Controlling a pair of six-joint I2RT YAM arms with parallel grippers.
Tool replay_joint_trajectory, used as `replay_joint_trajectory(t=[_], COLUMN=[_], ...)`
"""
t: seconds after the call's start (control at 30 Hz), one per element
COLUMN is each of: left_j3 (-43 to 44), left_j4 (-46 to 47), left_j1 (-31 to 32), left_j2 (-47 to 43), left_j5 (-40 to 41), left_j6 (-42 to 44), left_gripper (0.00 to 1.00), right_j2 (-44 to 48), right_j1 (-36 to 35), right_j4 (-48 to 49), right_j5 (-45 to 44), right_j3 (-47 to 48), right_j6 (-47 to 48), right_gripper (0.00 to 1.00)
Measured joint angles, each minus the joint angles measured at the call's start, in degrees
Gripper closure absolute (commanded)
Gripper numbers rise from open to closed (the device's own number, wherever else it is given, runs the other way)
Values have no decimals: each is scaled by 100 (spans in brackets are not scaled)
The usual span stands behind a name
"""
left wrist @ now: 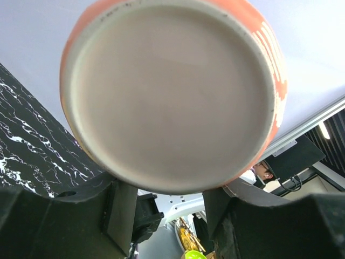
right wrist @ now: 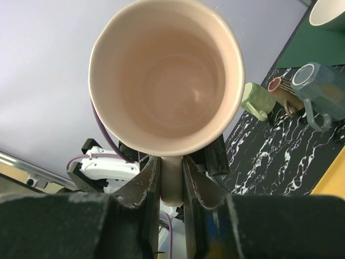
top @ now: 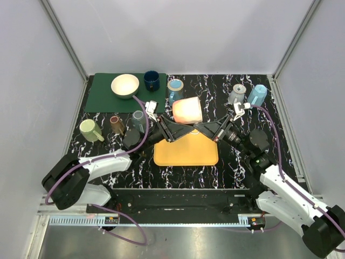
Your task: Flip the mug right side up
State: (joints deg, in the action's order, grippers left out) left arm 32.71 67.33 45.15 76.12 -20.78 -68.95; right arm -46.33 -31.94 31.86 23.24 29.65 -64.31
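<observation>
The orange mug hangs in the air over the yellow tray, lying on its side. Its pale base faces the left wrist camera and its open mouth faces the right one. My left gripper is still partly open and closing at the mug's bottom end. My right gripper is shut on the mug's handle, which sits pinched between both fingers below the rim.
A green mat at the back left carries a white bowl and a dark blue cup. A blue-rimmed mug, grey mug, light blue cup, green mug, brown cup and clear mug stand around.
</observation>
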Motion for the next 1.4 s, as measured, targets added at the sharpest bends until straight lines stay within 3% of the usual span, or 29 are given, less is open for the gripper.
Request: replay_joint_trajectory(t=[0.17,0.4,0.43,0.47,0.73,0.8,0.9,1.0,1.4], left_j3=[90,195,195,195,208,208,208,208,39], left_j4=[-20,-157,-179,-208,-393,-402,-446,-509,-520], left_j1=[-2,2,2,2,33,42,76,94,61], left_j2=[0,-39,-39,-39,-57,-57,-57,-74,-619], left_j5=[-70,-166,-175,-179,-243,-291,-337,-350,-35], left_j6=[-125,-157,-160,-162,-363,-363,-326,-247,229], left_gripper=[71,74,91,100,100,100,100,100,100], right_j2=[48,197,205,214,437,518,638,688,737], right_j1=[9,15,15,15,-15,-52,-81,-92,-118], right_j4=[-282,-791,-850,-894,-1528,-1679,-1886,-2127,-2581], right_j5=[-31,-85,-92,-105,-181,-223,-249,-208,175], right_j3=[144,343,352,358,457,479,498,570,776], right_j6=[214,632,693,739,1453,1569,1722,1871,2048], right_gripper=[100,100,100,100,100,92,69,57,39])
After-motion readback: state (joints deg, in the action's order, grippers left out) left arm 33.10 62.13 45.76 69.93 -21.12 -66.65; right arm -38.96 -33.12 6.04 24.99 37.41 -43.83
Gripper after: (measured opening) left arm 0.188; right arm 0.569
